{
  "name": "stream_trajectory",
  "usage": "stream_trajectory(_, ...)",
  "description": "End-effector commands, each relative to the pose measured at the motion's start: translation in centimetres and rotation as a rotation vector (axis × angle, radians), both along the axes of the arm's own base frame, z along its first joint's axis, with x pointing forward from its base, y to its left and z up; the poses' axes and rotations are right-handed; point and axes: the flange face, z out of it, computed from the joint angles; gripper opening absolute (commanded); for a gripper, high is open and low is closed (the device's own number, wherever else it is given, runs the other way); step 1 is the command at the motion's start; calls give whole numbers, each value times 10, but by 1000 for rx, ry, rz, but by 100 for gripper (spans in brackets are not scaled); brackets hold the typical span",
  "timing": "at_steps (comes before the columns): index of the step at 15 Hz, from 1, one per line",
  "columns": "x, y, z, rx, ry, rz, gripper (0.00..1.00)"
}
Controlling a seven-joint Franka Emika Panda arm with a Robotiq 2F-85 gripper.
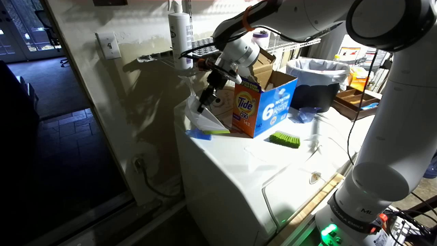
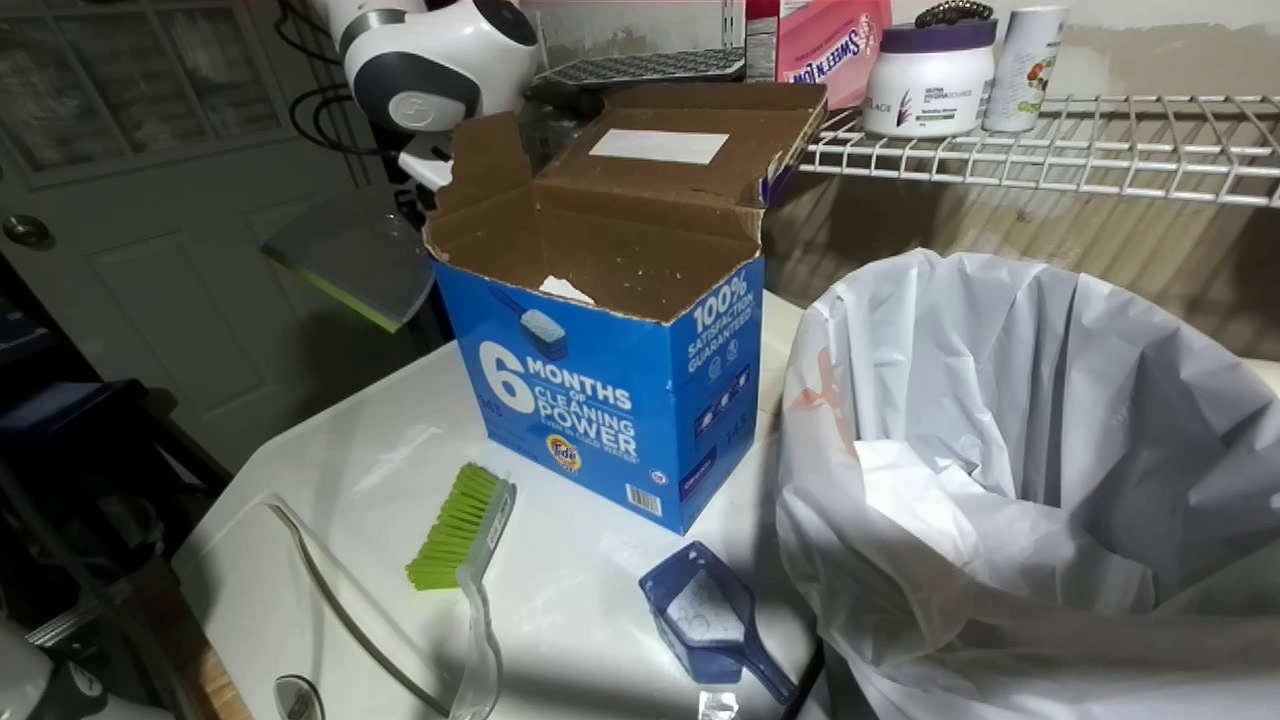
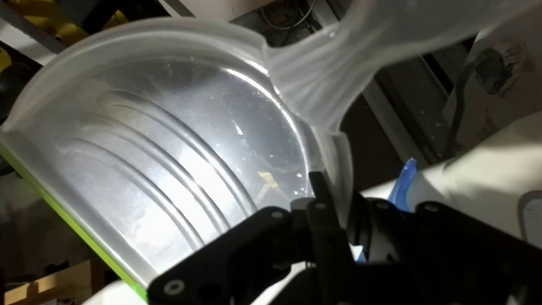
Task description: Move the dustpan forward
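Dustpan [image 3: 182, 140] at the end of the bench [image 1: 235, 160], beside the Tide carton [image 1: 263, 106]. Tool [image 3: 337, 195] clamped on the dustpan's wall, hard by the handle [image 3: 368, 38]. Risk: small bite, off to one side — the dustpan may pivot in the grip, dip, and shed the specks [image 3: 267, 178] that seem to lie in it. Its green lip [image 1: 216, 131] could foul the Tide carton if the forward move swings wide. Long axis runs handle to lip, upper right to lower left in the wrist view — the lip facing lower left.
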Motion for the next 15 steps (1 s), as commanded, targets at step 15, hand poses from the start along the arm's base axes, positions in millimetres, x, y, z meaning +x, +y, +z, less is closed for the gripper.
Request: stream_trajectory(15,8,-6,-5,23,40,-64,2)
